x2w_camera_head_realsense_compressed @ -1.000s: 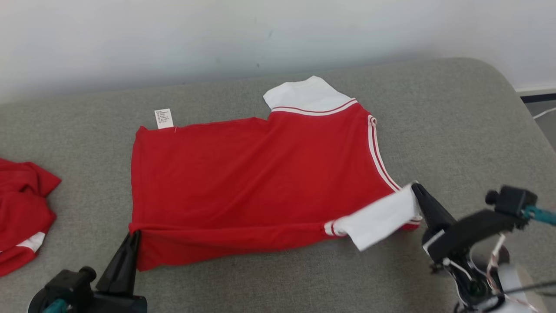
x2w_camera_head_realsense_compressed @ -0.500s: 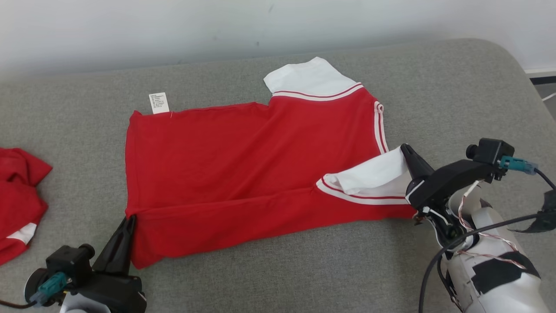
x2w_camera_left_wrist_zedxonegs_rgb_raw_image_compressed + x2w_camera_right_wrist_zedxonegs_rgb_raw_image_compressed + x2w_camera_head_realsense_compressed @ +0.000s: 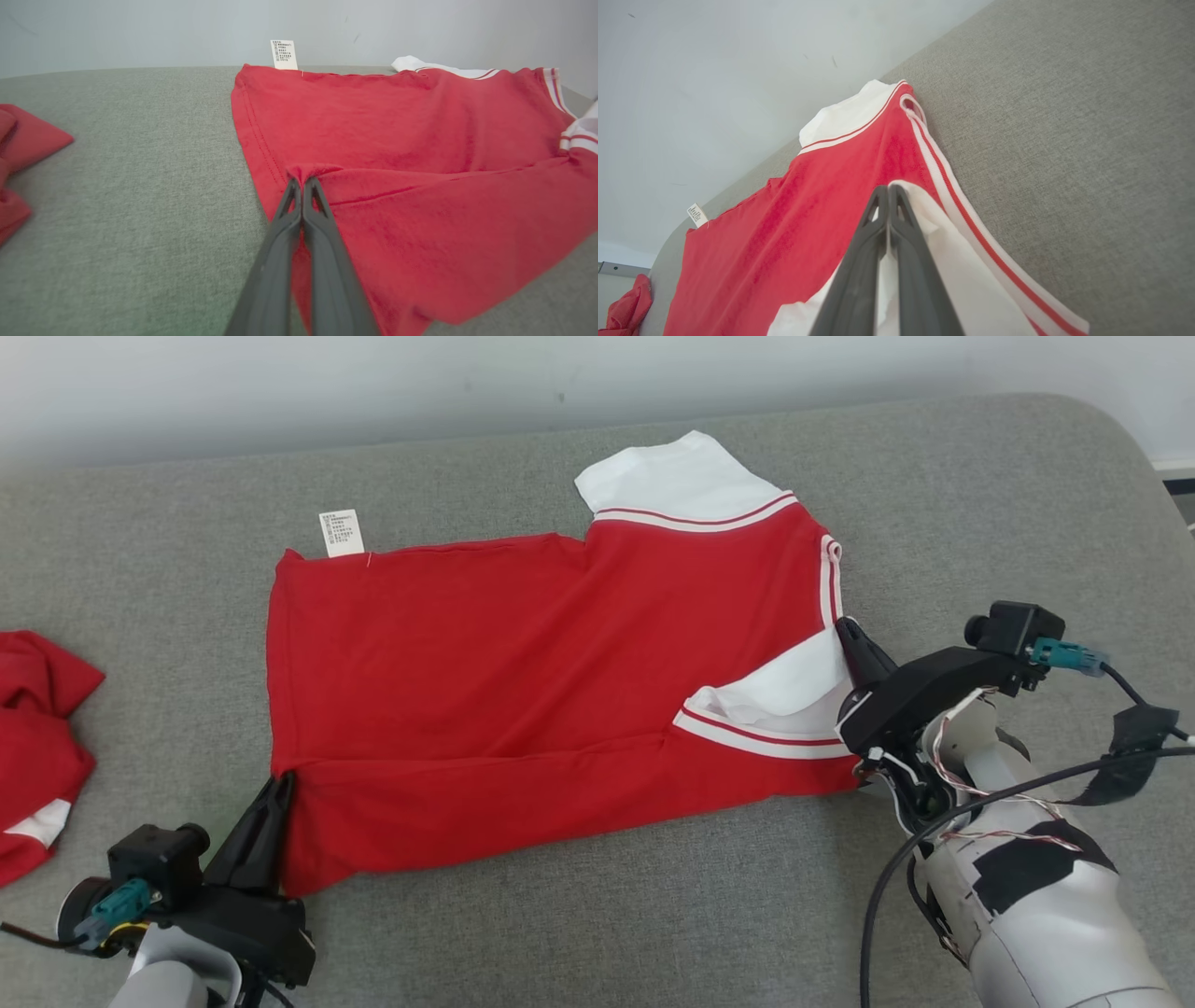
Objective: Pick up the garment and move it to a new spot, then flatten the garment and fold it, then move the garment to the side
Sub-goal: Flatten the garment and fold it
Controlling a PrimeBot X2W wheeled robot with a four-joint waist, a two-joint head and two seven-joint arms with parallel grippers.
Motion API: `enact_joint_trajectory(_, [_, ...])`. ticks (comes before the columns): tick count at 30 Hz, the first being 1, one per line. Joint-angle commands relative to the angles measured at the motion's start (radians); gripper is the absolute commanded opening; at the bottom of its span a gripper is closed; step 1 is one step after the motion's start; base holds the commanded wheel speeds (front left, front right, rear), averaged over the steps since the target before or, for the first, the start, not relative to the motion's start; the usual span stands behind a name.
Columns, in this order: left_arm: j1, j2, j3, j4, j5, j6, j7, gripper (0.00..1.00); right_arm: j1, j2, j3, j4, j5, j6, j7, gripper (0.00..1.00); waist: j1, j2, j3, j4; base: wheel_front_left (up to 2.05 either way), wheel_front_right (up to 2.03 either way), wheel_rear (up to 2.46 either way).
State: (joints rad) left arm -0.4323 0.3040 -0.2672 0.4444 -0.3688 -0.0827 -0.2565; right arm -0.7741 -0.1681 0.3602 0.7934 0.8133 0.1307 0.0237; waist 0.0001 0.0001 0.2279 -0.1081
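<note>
The left gripper (image 3: 283,782) had its two dark fingers pressed together on a tuck of red hem (image 3: 314,169) at the near-left corner of the garment (image 3: 485,663). The left wrist view showed the cloth bunched right at the tips. The right gripper (image 3: 848,635), likewise pressed together, pinched the white near sleeve (image 3: 794,689) at the garment's right end. That sleeve was turned over onto the red body, just beside the striped trim (image 3: 829,583).

The garment lay spread across the middle of the grey cushion (image 3: 653,915), hem to the left and neck to the right, with a near band already doubled over along its length. That read as the folding step, partway through: a lengthwise fold with both ends held. The next move would call for both grippers to set their ends down and open. They should let go only once the cloth lay flat.

Farther out, the far sleeve (image 3: 672,476) and a white care label (image 3: 341,533) stuck out past the far edge, not yet folded in. A second red garment (image 3: 37,728) sat crumpled at the cushion's left edge, well apart, and would likely crowd that side for the later move aside. The pale wall (image 3: 373,383) rose just behind the cushion. The fold's path over the red body looked free.
</note>
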Motion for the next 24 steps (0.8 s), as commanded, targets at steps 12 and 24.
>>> enact_joint_trajectory(12, [0.073,-0.025,0.052,-0.065,0.046,0.041,-0.008,1.0,0.03,-0.053,0.126,-0.007,0.007,0.0,-0.169,1.0,-0.0001,-0.0001,-0.05,-0.001,0.0,0.0,0.0])
enact_joint_trajectory(24, [0.239,-0.066,0.115,-0.188,0.076,0.061,-0.008,1.0,0.179,-0.16,0.22,-0.124,-0.034,0.0,-0.228,1.0,-0.0001,-0.0001,-0.08,0.009,0.0,0.0,0.0])
